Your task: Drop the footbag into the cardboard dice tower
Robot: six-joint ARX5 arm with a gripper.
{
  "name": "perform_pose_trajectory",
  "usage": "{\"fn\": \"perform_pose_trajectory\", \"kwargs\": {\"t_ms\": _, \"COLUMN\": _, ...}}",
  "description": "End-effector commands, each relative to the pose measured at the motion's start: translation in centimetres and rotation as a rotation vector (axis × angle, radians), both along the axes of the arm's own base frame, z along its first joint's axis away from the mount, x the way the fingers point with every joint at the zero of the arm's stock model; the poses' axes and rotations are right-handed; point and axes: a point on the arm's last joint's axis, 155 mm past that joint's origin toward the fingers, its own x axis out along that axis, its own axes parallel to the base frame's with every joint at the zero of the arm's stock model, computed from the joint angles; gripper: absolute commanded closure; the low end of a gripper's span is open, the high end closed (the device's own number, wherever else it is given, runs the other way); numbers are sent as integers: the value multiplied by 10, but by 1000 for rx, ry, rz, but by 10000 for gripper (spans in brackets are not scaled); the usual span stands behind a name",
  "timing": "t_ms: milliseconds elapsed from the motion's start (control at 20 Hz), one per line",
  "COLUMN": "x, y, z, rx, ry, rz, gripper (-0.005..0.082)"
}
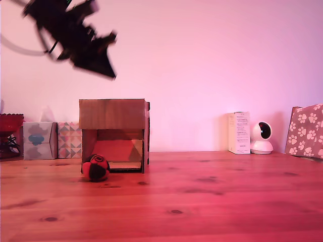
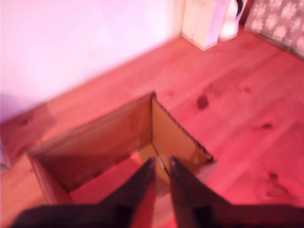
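Observation:
The footbag (image 1: pixel 96 168), red and black, lies on the wooden table just in front of the lower opening of the cardboard dice tower (image 1: pixel 112 113), toward the exterior view's left corner of it. My gripper (image 1: pixel 108 73) hangs blurred in the air above and to the exterior view's left of the tower. The wrist view looks down into the tower's open top (image 2: pixel 95 130). There the gripper (image 2: pixel 160 164) shows its dark fingers almost together, with only a thin slit and nothing between them. The footbag does not show in the wrist view.
Two patterned tissue boxes (image 1: pixel 39 140) (image 1: pixel 69 139) and a red bowl (image 1: pixel 10 122) stand beside the tower on the exterior view's left. On the right are a white carton (image 1: pixel 238 132), a white camera (image 1: pixel 261 137) and a paw-print box (image 1: pixel 305 131).

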Motion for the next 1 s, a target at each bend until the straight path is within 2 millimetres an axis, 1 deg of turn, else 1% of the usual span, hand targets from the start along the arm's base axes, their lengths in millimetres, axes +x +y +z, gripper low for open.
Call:
{"fn": "perform_pose_trajectory", "kwargs": {"t_ms": 0, "x": -11, "y": 1, "z": 11, "rx": -53, "ry": -58, "rz": 10, "gripper": 793}}
{"fn": "perform_pose_trajectory", "kwargs": {"t_ms": 150, "x": -34, "y": 8, "z": 12, "rx": -104, "ry": -129, "rz": 21, "gripper": 793}}
{"fn": "perform_pose_trajectory", "kwargs": {"t_ms": 350, "x": -67, "y": 18, "z": 8, "rx": -154, "ry": -177, "rz": 33, "gripper": 793}}
{"fn": "perform_pose_trajectory", "kwargs": {"t_ms": 500, "x": -91, "y": 26, "z": -3, "rx": -167, "ry": -176, "rz": 41, "gripper": 793}}
{"fn": "perform_pose_trajectory", "kwargs": {"t_ms": 550, "x": -98, "y": 29, "z": -10, "rx": -163, "ry": -166, "rz": 44, "gripper": 793}}
{"fn": "perform_pose_trajectory", "kwargs": {"t_ms": 750, "x": -128, "y": 50, "z": -26, "rx": -190, "ry": -143, "rz": 100, "gripper": 793}}
{"fn": "perform_pose_trajectory", "kwargs": {"t_ms": 850, "x": -146, "y": 57, "z": -33, "rx": -193, "ry": -146, "rz": 111, "gripper": 793}}
{"fn": "perform_pose_trajectory", "kwargs": {"t_ms": 950, "x": -160, "y": 61, "z": -33, "rx": -203, "ry": -156, "rz": 113, "gripper": 793}}
